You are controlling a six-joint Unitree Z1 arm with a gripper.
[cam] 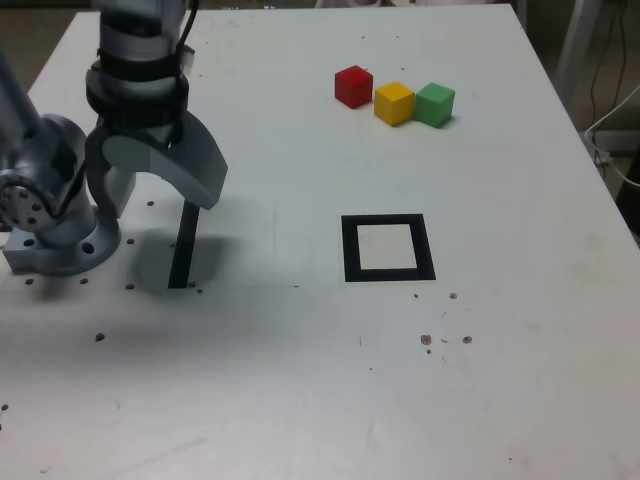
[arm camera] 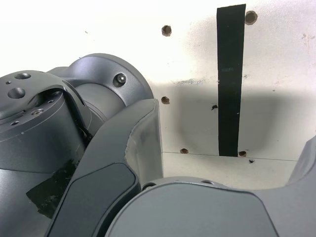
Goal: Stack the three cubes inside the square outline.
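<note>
The three cubes sit in a touching row near the back of the table in the exterior view: red [cam: 353,86], yellow [cam: 394,103], green [cam: 435,105]. The square outline [cam: 350,250], a thick black frame with a white centre, lies nearer the front, below the cubes, and holds nothing. My gripper [cam: 160,192] hangs far off at the exterior view's left, open and with nothing between its fingers. The wrist view shows its wide-apart jaws and bare table; the gripper [arm camera: 229,126] is open there too. No cube or outline shows in the wrist view.
A straight black strip [cam: 184,245] [arm camera: 230,79] lies on the table just under the gripper. The arm's grey base [cam: 55,235] stands at the exterior view's left edge. Small screw holes [arm camera: 166,30] and specks dot the white tabletop [cam: 300,380]. Cables hang past the table's right edge.
</note>
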